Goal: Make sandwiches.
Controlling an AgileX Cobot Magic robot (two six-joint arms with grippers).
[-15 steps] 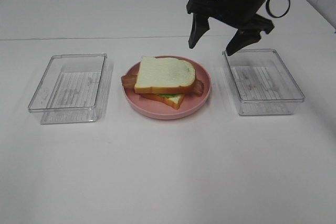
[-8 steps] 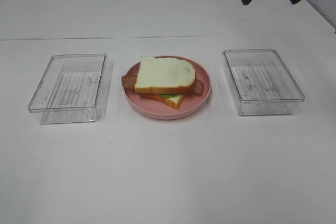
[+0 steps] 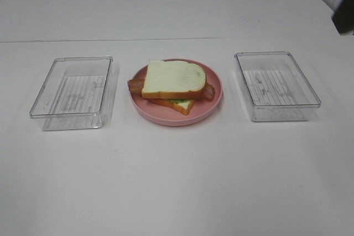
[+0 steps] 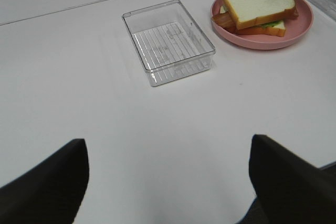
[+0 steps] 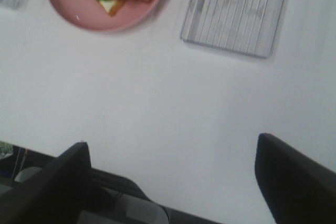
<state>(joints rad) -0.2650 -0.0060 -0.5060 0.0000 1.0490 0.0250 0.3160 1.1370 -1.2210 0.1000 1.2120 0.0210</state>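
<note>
**benchwatcher:** So where's everything sitting right now?

**me:** The sandwich (image 3: 173, 85) is stacked on the pink plate (image 3: 213, 105), about mid-counter (image 3: 177, 181), between two clear plastic trays. One tray (image 3: 72, 92) sits toward the left edge, the other (image 3: 276, 85) toward the right, both apart from the plate. My left claw (image 4: 168, 182) is spread wide with nothing in it, and my right claw (image 5: 170, 182) is the same: wide open, empty, well clear of the food.

**benchwatcher:** Anything that could go sideways?

**me:** I'd guess the stack itself. The top bread (image 3: 174, 77) sits skewed over the bottom slice (image 3: 176, 105), with bacon (image 3: 134, 85) poking out at the sides and a bit of lettuce (image 3: 178, 101) showing. Any nudge or bump to the plate could slide that top slice off. I can't see any cheese from here.

**benchwatcher:** And the surroundings?

**me:** Plain white matte counter, with a seam line running across toward the far edge. There's little else to see, just something dark at the right border of the overhead view.
</note>
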